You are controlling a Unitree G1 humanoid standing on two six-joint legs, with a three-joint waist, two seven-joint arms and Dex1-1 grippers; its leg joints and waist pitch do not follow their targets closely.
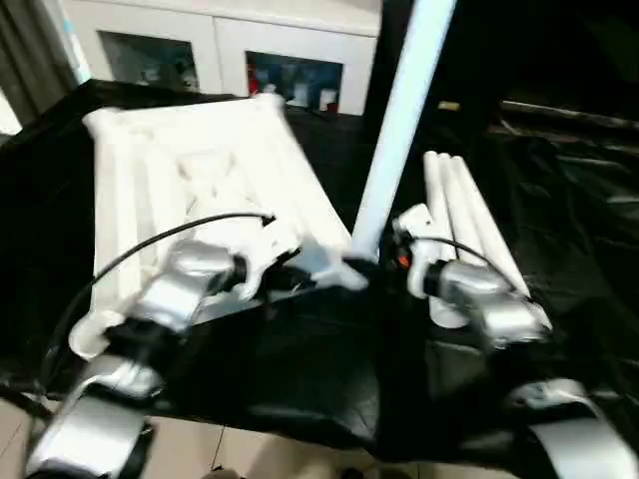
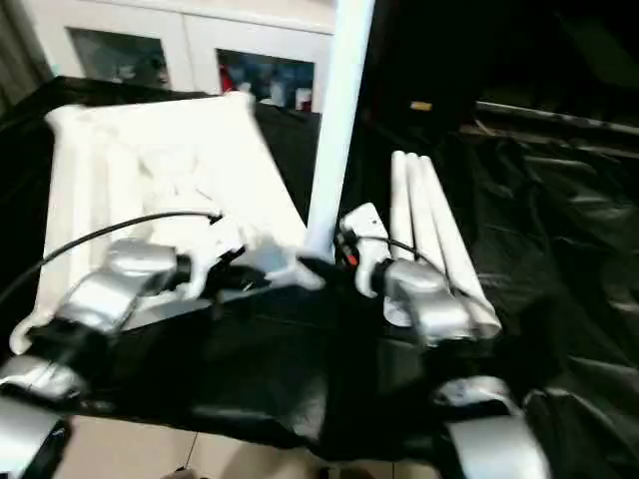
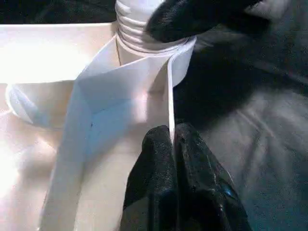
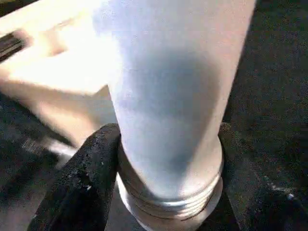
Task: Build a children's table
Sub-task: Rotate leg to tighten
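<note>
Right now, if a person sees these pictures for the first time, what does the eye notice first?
A white leg stands upright at the near corner of the upside-down tabletop, with the right gripper around its collared end. The left gripper pinches a tabletop rib. Three more legs lie to the right.

- Table top (image 1: 200, 170): all white, ribbed underside, a thin rim between the left gripper's black fingers (image 3: 159, 159).
- Upright leg (image 1: 399, 120): white with a bluish sheen, ridged collar between the right gripper's black fingers (image 4: 86, 178).
- Cloth (image 1: 559, 200): glossy black.
- Forearms (image 1: 190, 279): silver.
</note>
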